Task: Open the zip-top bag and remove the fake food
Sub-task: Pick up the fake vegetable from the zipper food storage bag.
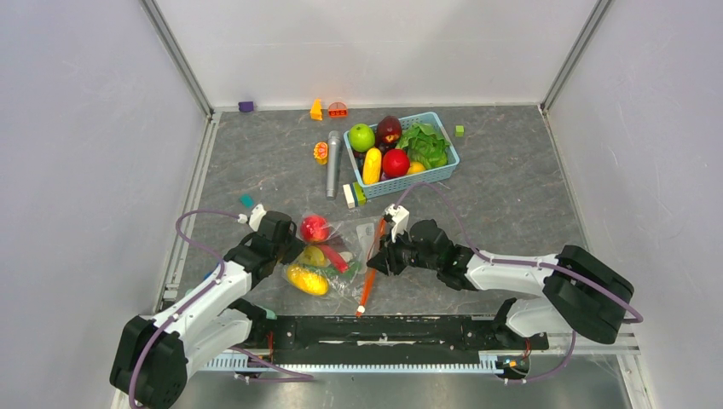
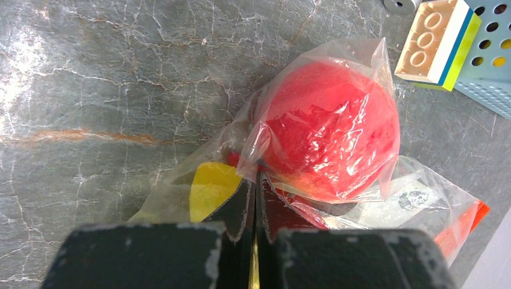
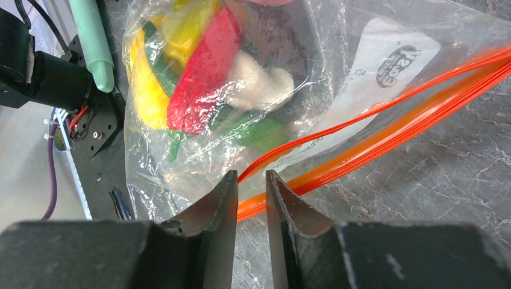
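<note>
Left tool [image 2: 255, 180]: fingers pressed together, pinching film of the clear crinkly plastic zip-top bag [image 2: 422, 198] beside a red round plastic fruit [image 2: 331, 129]. Right tool [image 3: 252, 180]: fingers narrowly apart astride the orange-red zip strip [image 3: 391, 135]; grip cannot be confirmed. Bag lies on the grey marbled desk [image 1: 511, 204] between both arms, with glossy plastic fake food [image 3: 199, 78] inside.

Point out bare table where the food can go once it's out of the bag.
Widest bare patch: right side of the table, between the blue basket and the right wall, beyond the right arm. Smaller one at left-back, between the silver cylinder and the left wall. Crowded: near middle around the zip-top bag, and between cylinder and basket.
</note>
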